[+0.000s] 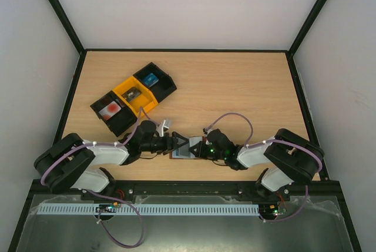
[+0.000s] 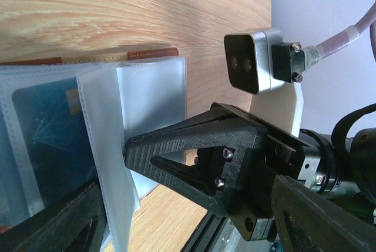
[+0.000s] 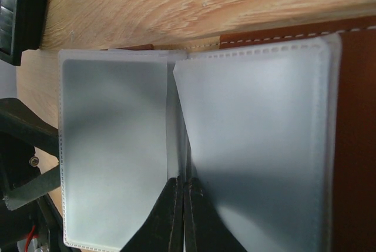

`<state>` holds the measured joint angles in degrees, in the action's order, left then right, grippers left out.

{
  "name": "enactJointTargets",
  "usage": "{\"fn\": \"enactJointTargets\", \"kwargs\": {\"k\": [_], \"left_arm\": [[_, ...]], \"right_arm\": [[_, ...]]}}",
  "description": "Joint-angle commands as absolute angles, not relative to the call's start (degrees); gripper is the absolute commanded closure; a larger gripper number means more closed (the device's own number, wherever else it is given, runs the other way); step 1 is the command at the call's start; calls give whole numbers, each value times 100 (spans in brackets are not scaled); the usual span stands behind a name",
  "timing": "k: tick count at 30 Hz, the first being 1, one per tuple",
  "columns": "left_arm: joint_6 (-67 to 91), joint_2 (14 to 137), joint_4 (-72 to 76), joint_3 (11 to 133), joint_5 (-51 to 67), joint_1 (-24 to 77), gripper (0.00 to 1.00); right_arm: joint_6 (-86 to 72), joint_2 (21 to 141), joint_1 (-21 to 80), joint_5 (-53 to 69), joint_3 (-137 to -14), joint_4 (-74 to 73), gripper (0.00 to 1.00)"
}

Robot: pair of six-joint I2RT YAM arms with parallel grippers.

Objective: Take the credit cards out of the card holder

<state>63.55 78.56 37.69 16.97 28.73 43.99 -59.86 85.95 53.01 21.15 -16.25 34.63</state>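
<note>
The card holder point(image 1: 183, 153) lies open near the front edge, between my two grippers. It has a brown leather cover point(image 3: 355, 146) and frosted plastic sleeves point(image 3: 111, 146). My right gripper point(image 3: 183, 190) is shut on the edge of one upright sleeve; it also shows in the top view point(image 1: 194, 148). My left gripper point(image 2: 185, 187) is open, its fingers wide apart, facing the right gripper's fingers point(image 2: 194, 152). A blue card with a chip point(image 2: 44, 140) sits inside a sleeve. Three cards lie in trays: white with a red blotch point(image 1: 110, 109), dark grey point(image 1: 131, 94), blue point(image 1: 151, 79).
A row of three trays stands at the back left: black point(image 1: 120, 124), yellow point(image 1: 147, 104) and black point(image 1: 168, 87). The table's front rail point(image 1: 188, 186) runs just in front of the card holder. Enclosure walls surround the table.
</note>
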Motion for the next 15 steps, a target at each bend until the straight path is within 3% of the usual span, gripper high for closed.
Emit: {"fn": "enactJointTargets", "kwargs": {"k": [1,15], "left_arm": [[6424,7963,4124,1817,3060,4488,23],[6646,8294,4706,2072,3225,4689,27]], "right_arm": [[-6051,8598,5395,2246,-1491,2944,97],[-5954,7440,5391,1376,-1417,2026,92]]}}
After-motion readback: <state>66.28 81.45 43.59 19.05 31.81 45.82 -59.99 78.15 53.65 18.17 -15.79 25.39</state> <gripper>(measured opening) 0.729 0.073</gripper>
